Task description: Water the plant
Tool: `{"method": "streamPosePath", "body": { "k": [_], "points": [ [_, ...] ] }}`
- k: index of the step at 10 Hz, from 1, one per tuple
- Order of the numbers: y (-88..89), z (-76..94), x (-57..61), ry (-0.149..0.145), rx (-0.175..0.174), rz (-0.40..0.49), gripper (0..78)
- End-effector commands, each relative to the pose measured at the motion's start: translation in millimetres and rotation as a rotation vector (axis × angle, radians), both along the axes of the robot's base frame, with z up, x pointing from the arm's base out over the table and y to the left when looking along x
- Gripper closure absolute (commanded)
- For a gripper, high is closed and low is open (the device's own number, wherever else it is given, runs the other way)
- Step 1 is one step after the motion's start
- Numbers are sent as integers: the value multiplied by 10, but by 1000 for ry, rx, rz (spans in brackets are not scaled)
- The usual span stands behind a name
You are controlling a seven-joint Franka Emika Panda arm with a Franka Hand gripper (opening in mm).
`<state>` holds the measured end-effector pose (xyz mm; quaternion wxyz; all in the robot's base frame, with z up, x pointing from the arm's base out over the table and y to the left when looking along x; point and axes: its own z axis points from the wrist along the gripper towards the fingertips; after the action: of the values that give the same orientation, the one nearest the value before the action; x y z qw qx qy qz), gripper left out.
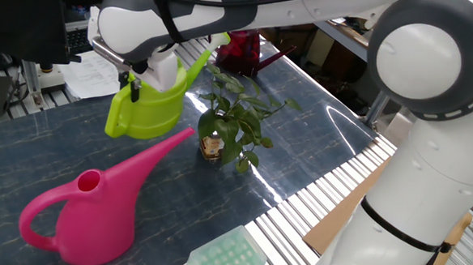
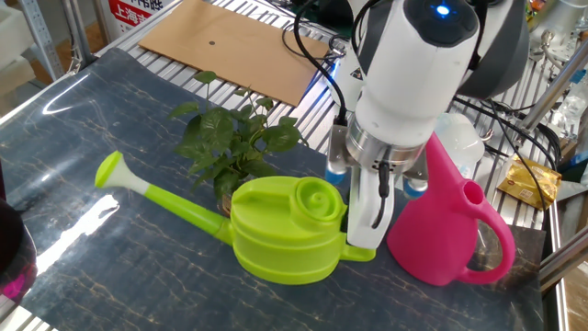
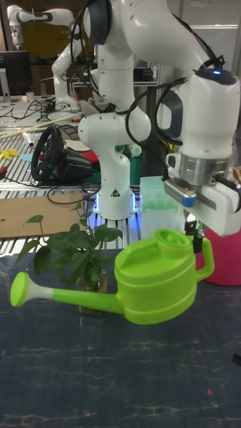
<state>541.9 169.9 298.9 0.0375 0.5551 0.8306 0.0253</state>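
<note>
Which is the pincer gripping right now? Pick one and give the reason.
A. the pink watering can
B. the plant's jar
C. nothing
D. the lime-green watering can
D: the pincer is closed on the handle of the lime-green watering can, which hangs clear of the table.

The gripper's (image 3: 198, 242) fingertips are visible at the top of the handle of the lime-green watering can (image 3: 158, 286) in the tall fixed view, so the closure of the jaws can be made out there. The brown jar (image 2: 223, 197) of the plant (image 2: 234, 142) is almost wholly covered by the can's body and spout in the other fixed view; its label is too small to be read in any view. The pink watering can (image 3: 226, 257) is cut off by the right edge of the tall fixed view and partly masked by the arm. A green ridged tray (image 1: 227, 258) is cropped by the bottom edge of one fixed view. A dark red object (image 2: 13, 267) is cut by the left edge.
</note>
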Motion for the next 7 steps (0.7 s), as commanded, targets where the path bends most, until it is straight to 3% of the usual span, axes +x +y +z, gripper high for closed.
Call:
{"method": "streamPosePath", "body": {
  "k": [1, 4, 6, 7],
  "points": [
    [15, 32, -6, 0, 8, -5, 762],
    [16, 28, -4, -1, 17, -11, 762],
    [16, 28, -4, -15, 4, -8, 762],
    [16, 28, -4, -32, 14, 17, 762]
  ]
}}
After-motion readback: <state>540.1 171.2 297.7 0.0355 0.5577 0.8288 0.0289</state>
